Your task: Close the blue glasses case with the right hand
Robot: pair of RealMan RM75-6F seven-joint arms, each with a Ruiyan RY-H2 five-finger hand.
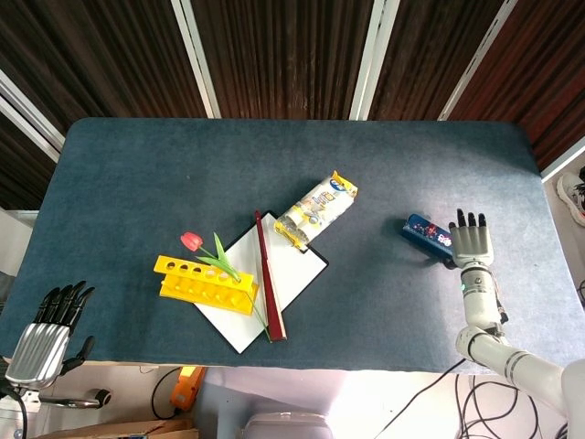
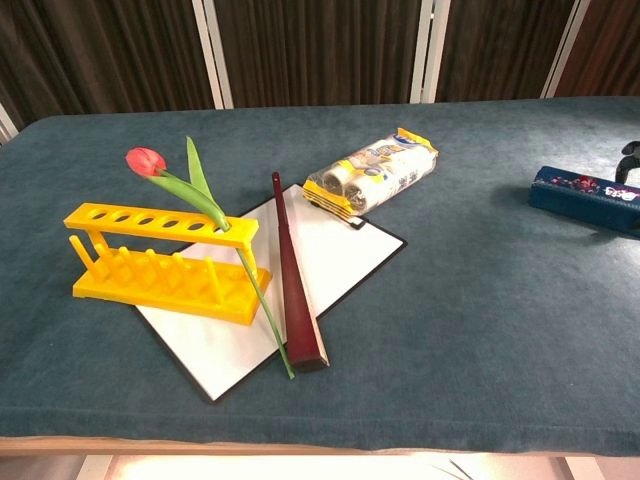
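Note:
The blue glasses case (image 1: pixel 423 232) with a floral top lies at the right of the table, also seen in the chest view as a low blue box (image 2: pixel 583 196). My right hand (image 1: pixel 472 242) is flat with fingers spread over the case's right end and appears to touch it; it grips nothing. In the chest view only a dark fingertip (image 2: pixel 630 151) shows at the right edge. The case's lid looks down flat. My left hand (image 1: pixel 46 337) hangs off the table's near left corner, holding nothing.
A yellow test-tube rack (image 1: pixel 207 286) with a red tulip (image 1: pixel 191 241), a white board (image 1: pixel 294 265), a dark red stick (image 1: pixel 268 274) and a snack packet (image 1: pixel 316 210) lie at mid-table. The table's right edge (image 1: pixel 548 229) is well away from the case.

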